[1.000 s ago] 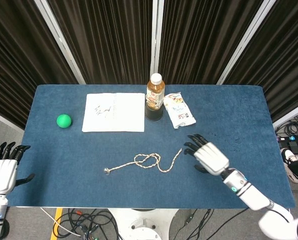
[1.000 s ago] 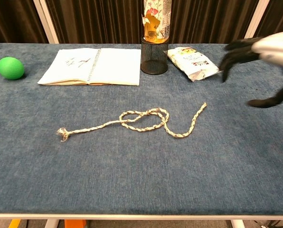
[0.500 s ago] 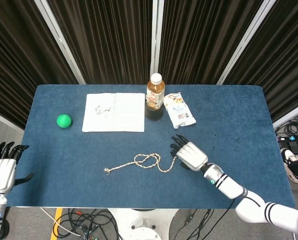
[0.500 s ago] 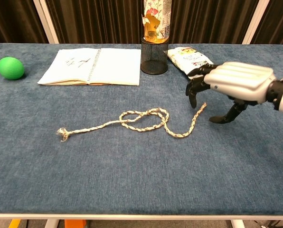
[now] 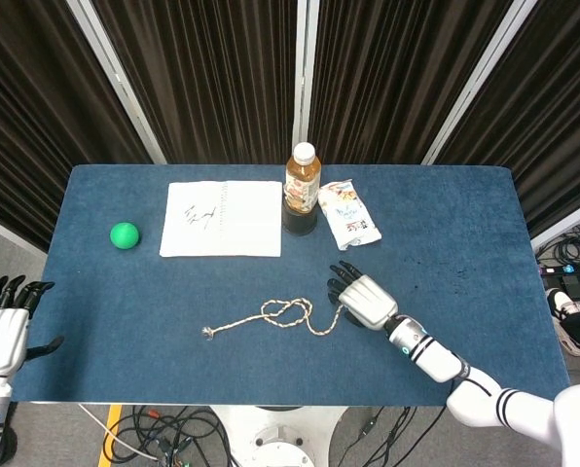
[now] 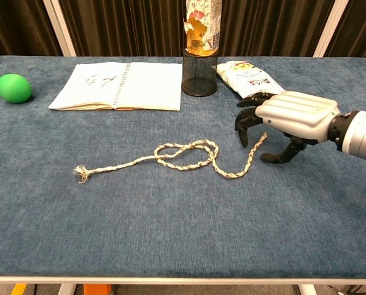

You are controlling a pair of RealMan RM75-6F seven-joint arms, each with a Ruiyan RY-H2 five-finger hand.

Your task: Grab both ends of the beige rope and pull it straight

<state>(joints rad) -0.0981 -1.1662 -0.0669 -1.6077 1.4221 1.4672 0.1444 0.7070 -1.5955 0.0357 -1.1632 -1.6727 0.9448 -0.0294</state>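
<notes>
The beige rope (image 5: pixel 285 316) (image 6: pixel 183 155) lies on the blue table in a loose loop, its frayed left end (image 6: pixel 80 173) free on the cloth. My right hand (image 5: pixel 360 298) (image 6: pixel 287 118) hovers palm down over the rope's right end (image 6: pixel 261 139), fingers spread and curled downward, thumb on the near side; nothing is held. Off the table's left front corner, my left hand (image 5: pixel 3 329) hangs with its fingers apart, far from the rope; the chest view does not show it.
A green ball (image 5: pixel 124 234) sits at the left. An open notebook (image 5: pixel 222 218) lies behind the rope. A bottle in a mesh cup (image 5: pixel 301 195) and a snack packet (image 5: pixel 348 213) stand at the back middle, just beyond my right hand.
My right hand has swung leftward from the table's right side and lowered over the rope's right end. The left hand has barely moved, and the rope is unchanged.
</notes>
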